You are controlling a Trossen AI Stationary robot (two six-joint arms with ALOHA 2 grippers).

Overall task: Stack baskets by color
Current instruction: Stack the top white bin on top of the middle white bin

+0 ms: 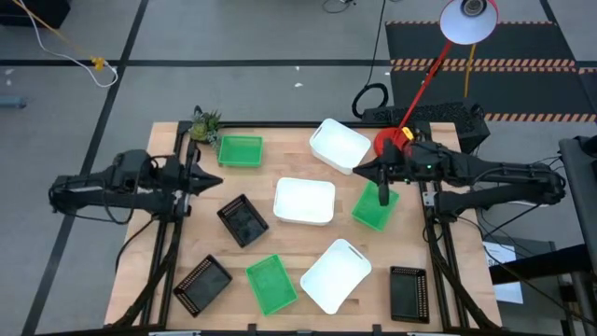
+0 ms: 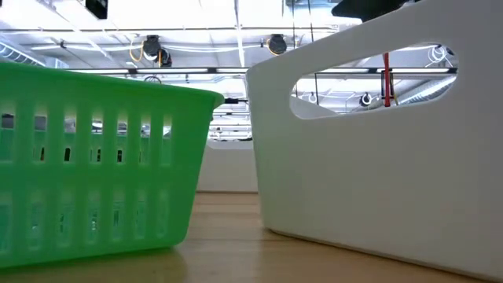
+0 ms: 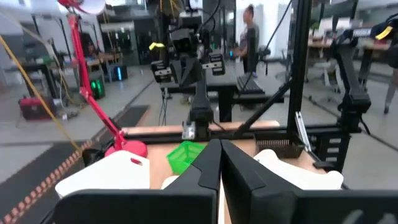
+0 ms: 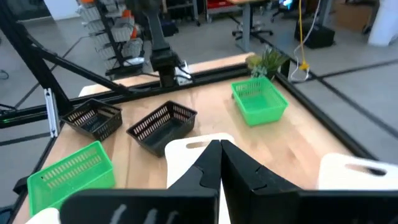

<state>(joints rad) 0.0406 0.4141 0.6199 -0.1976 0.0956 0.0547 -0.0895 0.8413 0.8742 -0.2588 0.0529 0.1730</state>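
**Nine baskets scattered, both grippers closed and empty**

The wooden table has free wood mostly along its upper edge and between the baskets. Three white baskets lie in the centre, upper centre and lower centre. Three green baskets lie upper left, right of centre and bottom. Three black baskets lie centre left, bottom left and bottom right. The left gripper moves at the left edge, fingers together, holding nothing. The right gripper is above the right side, also closed and empty.

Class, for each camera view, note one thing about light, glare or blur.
High view: lamp head glares white. Low view: ceiling lights bright behind the green basket. Left wrist view: own fingers loom large and soft. Right wrist view: even light on the black baskets.
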